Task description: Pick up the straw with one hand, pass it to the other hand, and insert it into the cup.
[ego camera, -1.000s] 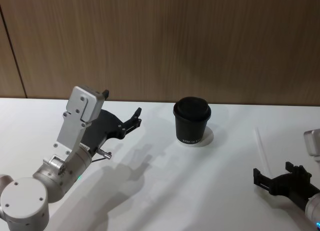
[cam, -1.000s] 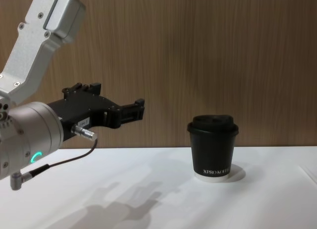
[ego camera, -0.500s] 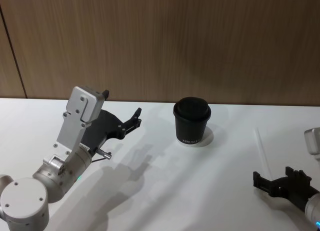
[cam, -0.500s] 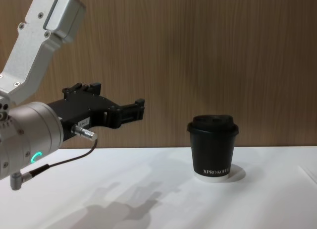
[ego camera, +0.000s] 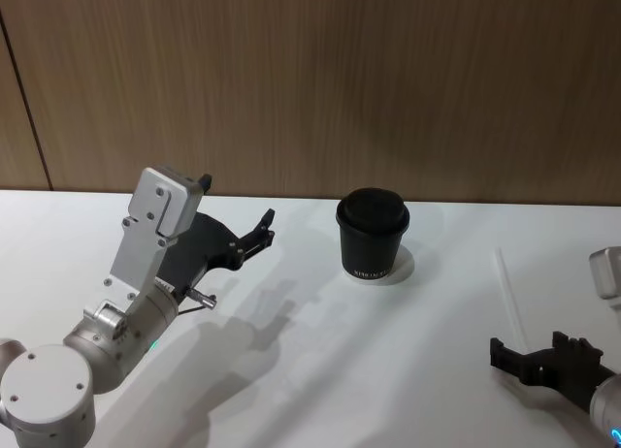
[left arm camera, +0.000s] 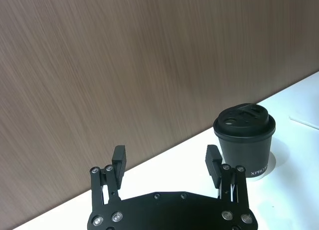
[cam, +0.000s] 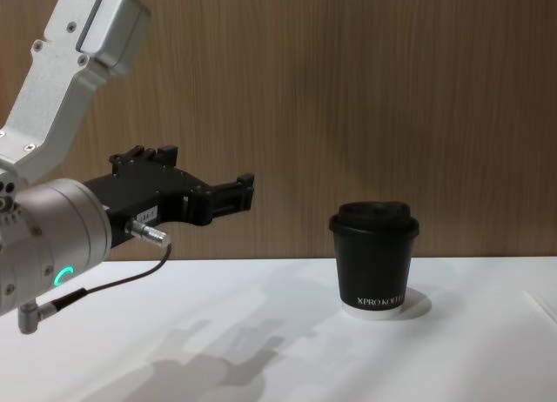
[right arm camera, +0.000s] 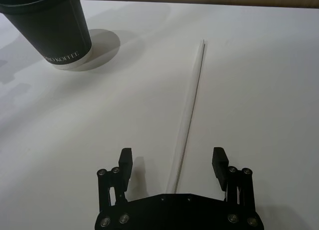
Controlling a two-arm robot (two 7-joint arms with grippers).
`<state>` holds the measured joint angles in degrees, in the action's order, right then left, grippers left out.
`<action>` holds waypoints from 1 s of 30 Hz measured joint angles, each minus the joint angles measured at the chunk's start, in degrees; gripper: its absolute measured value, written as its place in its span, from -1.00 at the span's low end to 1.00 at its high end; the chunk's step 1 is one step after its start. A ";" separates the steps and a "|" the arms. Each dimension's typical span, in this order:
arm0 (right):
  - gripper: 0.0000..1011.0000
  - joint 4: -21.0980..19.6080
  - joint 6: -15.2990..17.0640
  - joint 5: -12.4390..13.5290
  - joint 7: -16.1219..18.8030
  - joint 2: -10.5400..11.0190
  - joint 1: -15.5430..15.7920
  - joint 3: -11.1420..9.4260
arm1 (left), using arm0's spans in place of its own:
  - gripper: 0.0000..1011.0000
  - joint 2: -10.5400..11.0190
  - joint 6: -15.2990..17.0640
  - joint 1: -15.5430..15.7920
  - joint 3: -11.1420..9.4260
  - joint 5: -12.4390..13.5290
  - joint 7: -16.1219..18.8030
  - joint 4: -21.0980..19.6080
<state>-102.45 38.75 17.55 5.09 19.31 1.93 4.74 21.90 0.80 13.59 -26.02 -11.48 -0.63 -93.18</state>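
Cup [ego camera: 373, 237] lidded, upright; straw [ego camera: 508, 293] flat on table [ego camera: 388, 370] by right gripper [ego camera: 527, 349]

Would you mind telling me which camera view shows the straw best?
The right wrist view: the straw lies full length ahead of the open right gripper. The head view shows it small and pale, right of the cup; the left wrist view, perhaps a sliver.

The cup [ego camera: 373, 233] is black with white lettering and a white base rim. The straw [right arm camera: 192, 98] is white, on a white surface [ego camera: 320, 361]. The left gripper [left arm camera: 166, 158] and right gripper [right arm camera: 172, 159] are black. The wall [ego camera: 340, 80] is brown wood grain.
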 joint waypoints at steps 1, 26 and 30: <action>0.98 -0.01 0.34 0.03 -0.02 -0.14 -0.04 -0.04 | 0.98 0.00 0.00 0.00 0.00 0.00 0.00 0.00; 0.98 0.32 1.69 -0.20 0.49 -1.06 -0.40 -0.56 | 0.98 0.00 0.00 0.00 0.00 0.00 0.00 0.00; 0.98 0.36 1.70 -0.28 0.56 -1.08 -0.41 -0.59 | 0.98 0.00 0.00 0.00 0.00 0.00 0.00 0.00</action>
<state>-102.09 40.45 17.27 5.64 18.23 1.51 4.15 21.90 0.80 13.59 -26.02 -11.48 -0.63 -93.18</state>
